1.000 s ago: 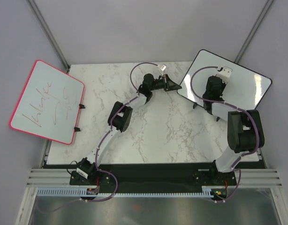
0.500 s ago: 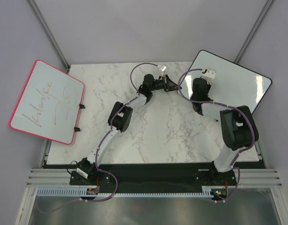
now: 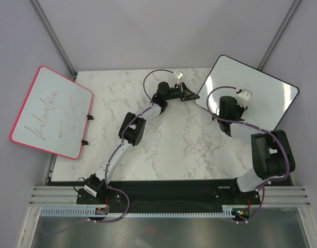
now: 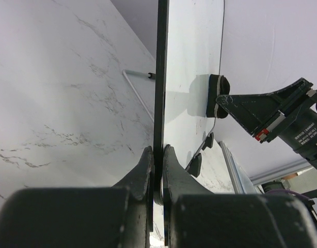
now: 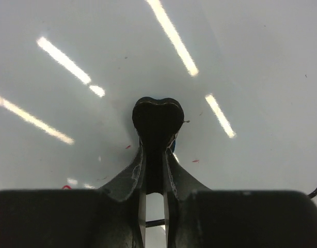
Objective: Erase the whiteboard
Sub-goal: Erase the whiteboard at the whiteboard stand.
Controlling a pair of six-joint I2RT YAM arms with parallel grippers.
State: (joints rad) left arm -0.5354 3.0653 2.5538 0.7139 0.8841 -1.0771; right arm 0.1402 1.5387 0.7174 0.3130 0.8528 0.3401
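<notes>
A: Where is the eraser [image 5: 157, 114]?
B: Clenched in the right end effector [image 5: 153, 155], touching the whiteboard [image 3: 269, 93] left of its middle.
A: And the other arm?
B: The left end effector [image 4: 157, 157] pinches the board's black left edge and holds it tilted at the table [image 3: 148, 139]'s far right corner.
A: Room to move?
B: The long axis runs rightward, with open face beyond the eraser. The red specks [image 5: 194, 160] beside it are possibly ink.

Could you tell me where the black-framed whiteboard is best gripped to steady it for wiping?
Pinch the whiteboard on its thin left edge, coming edge-on from the left, as the left gripper does: it fits between jaws, leaving its face for the eraser.
</notes>
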